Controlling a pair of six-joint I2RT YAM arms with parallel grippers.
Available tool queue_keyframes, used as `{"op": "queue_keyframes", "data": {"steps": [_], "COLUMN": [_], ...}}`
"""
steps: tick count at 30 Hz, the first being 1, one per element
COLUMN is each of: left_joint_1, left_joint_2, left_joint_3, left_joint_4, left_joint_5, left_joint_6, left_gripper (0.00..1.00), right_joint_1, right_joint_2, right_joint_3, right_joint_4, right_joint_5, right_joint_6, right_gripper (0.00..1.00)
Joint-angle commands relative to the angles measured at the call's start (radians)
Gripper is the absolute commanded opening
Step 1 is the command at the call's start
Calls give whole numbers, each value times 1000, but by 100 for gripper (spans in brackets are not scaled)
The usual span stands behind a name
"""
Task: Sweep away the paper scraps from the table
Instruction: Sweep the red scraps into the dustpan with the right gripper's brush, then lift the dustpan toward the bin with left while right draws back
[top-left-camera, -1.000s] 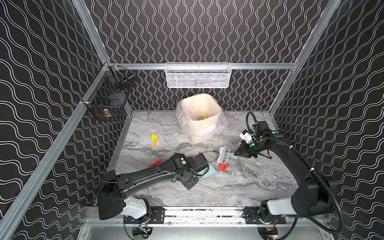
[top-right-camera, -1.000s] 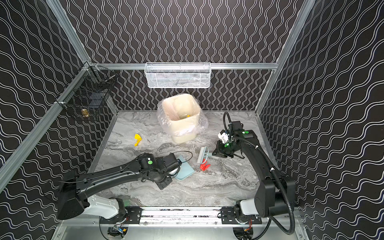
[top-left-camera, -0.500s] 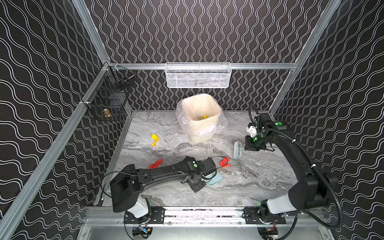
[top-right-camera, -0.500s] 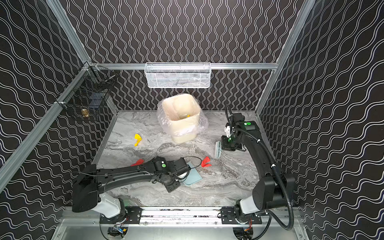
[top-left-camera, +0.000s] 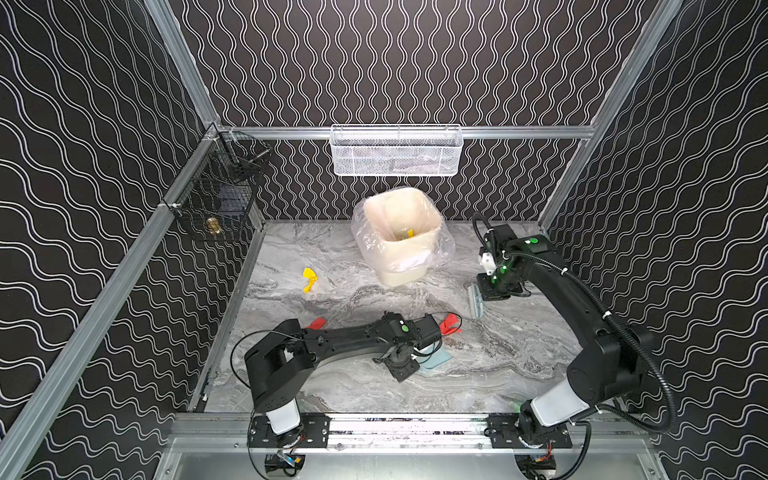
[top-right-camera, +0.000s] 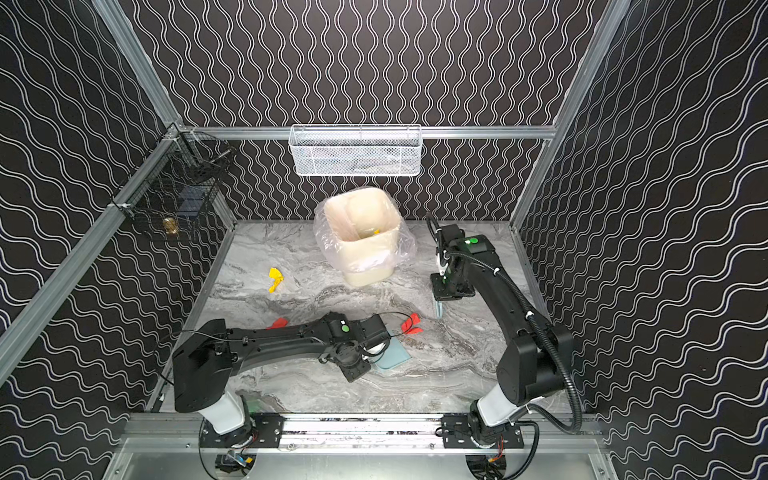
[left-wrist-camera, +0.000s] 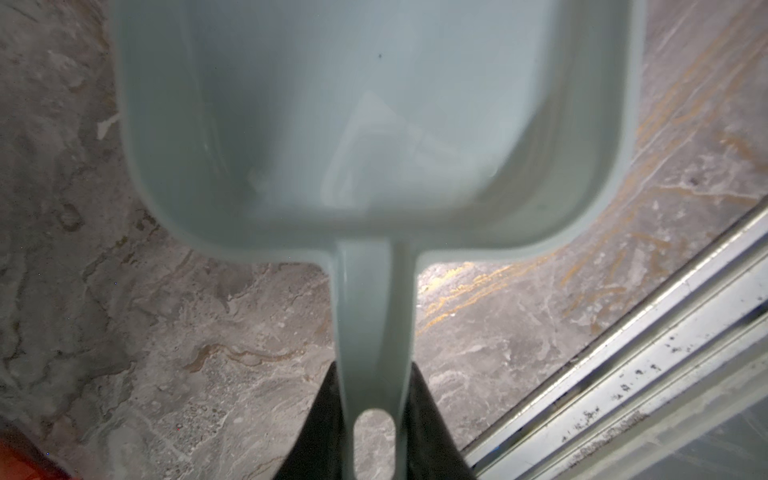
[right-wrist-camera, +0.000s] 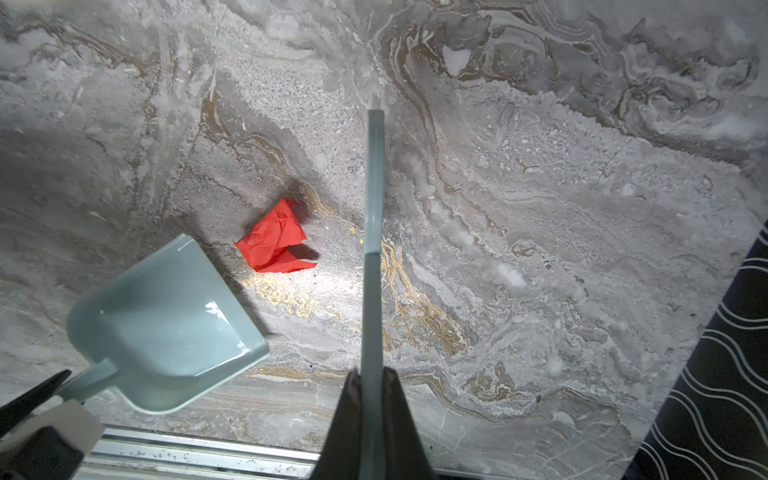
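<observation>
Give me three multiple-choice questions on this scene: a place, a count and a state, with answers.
1. The yellow scrap on the table lies: A) left of the bin; B) against the right wall; C) at the front rail.
2. The red scraps on the table in the top views number: A) none; B) two; C) five.
3. The dustpan is: A) heaped with scraps; B) lying unheld; C) empty, its handle in the left hand.
Answers: 1 A, both top views show it left of the bin. 2 B, one by the dustpan, another farther left. 3 C, the wrist views show a bare pan and the hand shut on its handle.
</observation>
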Motion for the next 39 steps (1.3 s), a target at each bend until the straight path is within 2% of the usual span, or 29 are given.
{"op": "queue_keyframes", "data": {"steps": [1,11,12,25,27,31,39], "left_joint_1": [10,22,23,36,36,36,36], "left_joint_2": [11,57,58,53,49,23,-115], "left_joint_3": [11,31,31,9,1,-24,-93], "left_joint_4": [0,0,0,20,23,37,48], "left_joint_5": [4,-6,-6,-12,-15,-29,-103], "left_joint_6": [9,21,23,26,21,5,-22], "left_gripper": [0,0,0,0,0,0,0], "right_joint_1": [34,123,160,341,342,316,167], "right_joint_2": [21,45,41,-11,-17,-49,-109], "right_joint_3": [16,4,-2,-16,-18,-24,10], "right_joint_4": [-22,-31,-31,-46,-51,-46,-27], "right_joint_5": [31,-10,-22,-267,-266,-180,-253], "right_joint_6": [-10,-17,-18,-1,10,42,32], "right_gripper": [0,0,0,0,0,0,0]}}
